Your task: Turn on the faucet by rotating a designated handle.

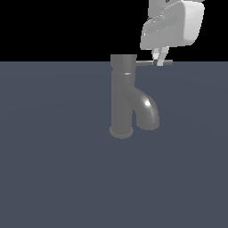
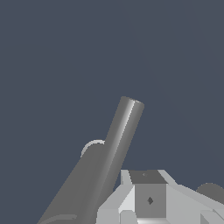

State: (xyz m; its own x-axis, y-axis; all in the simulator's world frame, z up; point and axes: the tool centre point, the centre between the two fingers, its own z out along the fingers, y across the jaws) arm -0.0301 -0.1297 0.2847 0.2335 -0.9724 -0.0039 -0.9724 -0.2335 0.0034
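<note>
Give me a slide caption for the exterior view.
Panda gripper reaches down onto the thin handle projecting from the grey faucet.

You have only two things here besides the work itself. The floor (image 1: pixel 53 178) is a flat, plain slate-blue surface that fills the lower part of the exterior view from edge to edge, with no marks or seams that you can pick out. It meets the backdrop (image 1: pixel 53 26) along a straight level line; that backdrop is solid black and featureless, and you can't tell whether it is a wall or open space. In the wrist view the same slate-blue floor (image 2: pixel 52 65) fills the background.
</note>
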